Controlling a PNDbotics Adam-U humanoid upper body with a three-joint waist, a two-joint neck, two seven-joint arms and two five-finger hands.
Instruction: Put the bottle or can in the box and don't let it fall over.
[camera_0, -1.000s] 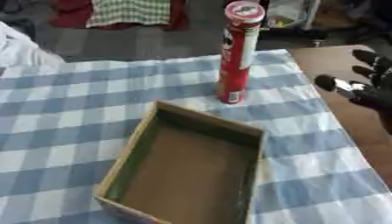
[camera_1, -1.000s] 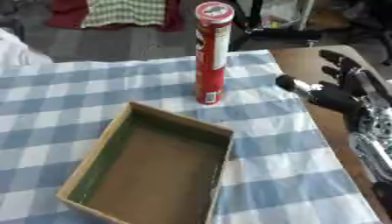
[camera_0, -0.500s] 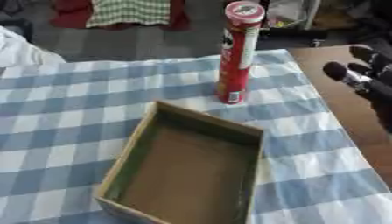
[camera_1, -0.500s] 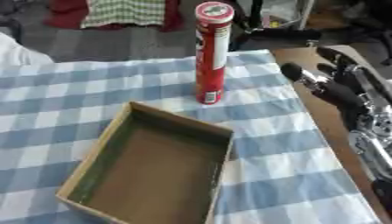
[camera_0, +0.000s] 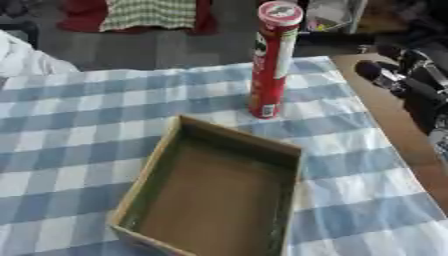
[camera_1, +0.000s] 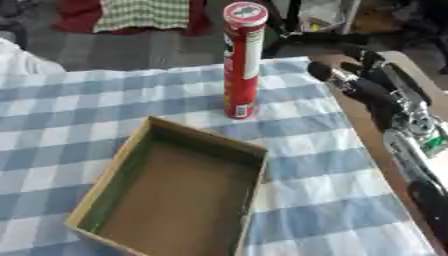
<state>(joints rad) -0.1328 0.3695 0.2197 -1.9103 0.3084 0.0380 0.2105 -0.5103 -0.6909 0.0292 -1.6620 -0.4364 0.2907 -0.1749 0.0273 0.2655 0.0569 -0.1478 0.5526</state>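
Observation:
A tall red can (camera_0: 271, 60) with a pale lid stands upright on the blue and white checked cloth (camera_0: 79, 115), just behind the far corner of an open cardboard box (camera_0: 210, 190). The box is empty, with a brown floor and greenish inner walls. My right hand (camera_1: 363, 82), black, hovers open to the right of the can, about level with its top and a hand's width away, fingers stretched toward it. Nothing is in that hand. My left hand shows in neither view.
The bare brown table edge (camera_0: 394, 125) runs along the right of the cloth. My right forearm (camera_1: 411, 145) lies over it. Red and checked fabric (camera_0: 157, 12) and dark clutter sit beyond the far edge. A white cloth (camera_0: 22, 57) lies at the upper left.
My right hand has risen slightly and moved a little nearer the can. The can and box have not moved.

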